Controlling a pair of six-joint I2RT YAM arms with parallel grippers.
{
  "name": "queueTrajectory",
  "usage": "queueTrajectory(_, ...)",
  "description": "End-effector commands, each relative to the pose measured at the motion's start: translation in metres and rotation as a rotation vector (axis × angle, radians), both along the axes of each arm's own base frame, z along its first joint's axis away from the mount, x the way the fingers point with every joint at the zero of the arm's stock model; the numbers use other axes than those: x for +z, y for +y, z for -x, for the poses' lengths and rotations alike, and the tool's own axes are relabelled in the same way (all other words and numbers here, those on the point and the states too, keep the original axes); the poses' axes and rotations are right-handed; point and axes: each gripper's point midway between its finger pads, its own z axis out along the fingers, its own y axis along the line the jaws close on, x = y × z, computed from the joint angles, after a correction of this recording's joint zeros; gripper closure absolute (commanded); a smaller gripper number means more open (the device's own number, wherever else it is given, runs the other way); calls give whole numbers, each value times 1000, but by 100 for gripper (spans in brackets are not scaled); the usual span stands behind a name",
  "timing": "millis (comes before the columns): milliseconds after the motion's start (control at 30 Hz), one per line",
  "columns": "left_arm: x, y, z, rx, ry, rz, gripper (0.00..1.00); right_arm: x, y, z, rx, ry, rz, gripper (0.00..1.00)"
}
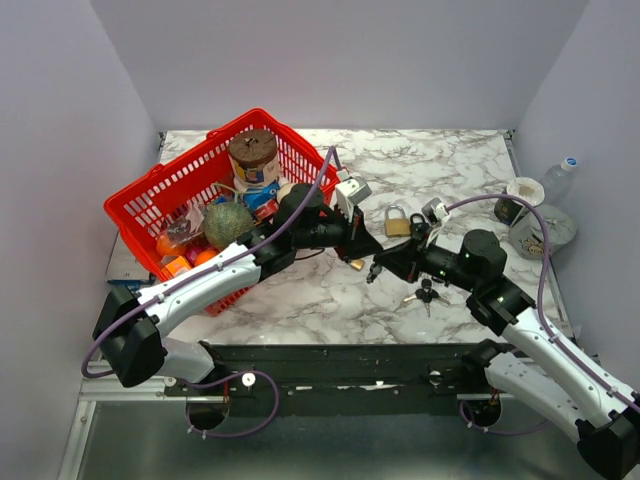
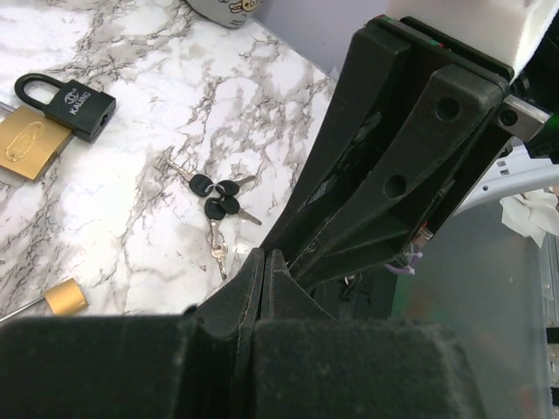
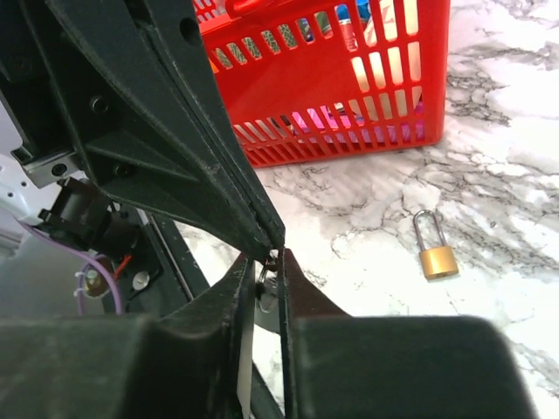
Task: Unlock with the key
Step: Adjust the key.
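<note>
A handover of the key [image 3: 265, 278] is judged to be the step in hand. Just right of the basket [image 1: 215, 137], the left gripper [image 2: 265, 262] is pressed fully closed, and a small silvery piece, taken to be the key, is seen at its tips. The right gripper [image 3: 265, 272] is set around that piece with its jaws narrowed to a slit; whether it is pinched already cannot be told. The key is best clamped squarely by its head with the blade left free, and the left grip released only once the right one is firm, since a thin key is easily twisted or dropped. A small padlock [image 3: 437, 259] is seen right of the basket, near the grippers. Farther right of the basket are a black padlock [image 2: 79, 105] touching a brass padlock [image 2: 31, 144], and a key bunch [image 2: 218, 196]. White lettering beginning "KA" is printed on the black padlock, the rest not surely legible; the brass one's oval stamp cannot be read.
</note>
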Motion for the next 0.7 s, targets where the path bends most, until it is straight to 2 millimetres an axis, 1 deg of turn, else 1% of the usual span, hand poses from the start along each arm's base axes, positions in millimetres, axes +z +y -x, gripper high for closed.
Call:
queueTrajectory(0, 18, -3, -3, -9, -51, 24, 100, -3, -2, -4, -25, -24, 8, 87)
queueTrajectory(67, 20, -2, -3, -17, -61, 25, 100, -5, -2, -2, -17, -25, 9, 92)
queueTrajectory(100, 22, -3, -2, -27, -68, 29, 100, -4, -2, -1, -13, -25, 5, 99)
queueTrajectory(167, 22, -2, 2, -48, -73, 15, 100, -2, -3, 3, -7, -33, -1, 99)
queueTrajectory(333, 23, -2, 13, -126, -86, 11, 100, 4, 3, 18, 93, -73, -5, 99)
queueTrajectory(400, 22, -1, 16, -140, -95, 6, 100, 6, 7, 26, 149, -82, -12, 99)
queueTrajectory(500, 21, 1, 16, -145, -101, -1, 100, 4, 10, 31, 190, -78, -10, 99)
queueTrajectory(533, 22, 1, 16, -142, -104, -1, 96, 2, 9, 30, 189, -70, -7, 99)
queueTrajectory(567, 22, 1, 15, -135, -104, -3, 85, 0, 8, 29, 187, -65, -6, 99)
queueTrajectory(600, 21, 2, 14, -127, -106, -3, 64, -2, 7, 28, 183, -55, -6, 99)
queueTrajectory(633, 22, 3, 13, -118, -111, -2, 52, -3, 4, 23, 165, -48, -4, 99)
queueTrajectory(667, 22, 4, 8, -88, -122, -7, 42, -6, 2, 20, 150, -41, 0, 99)
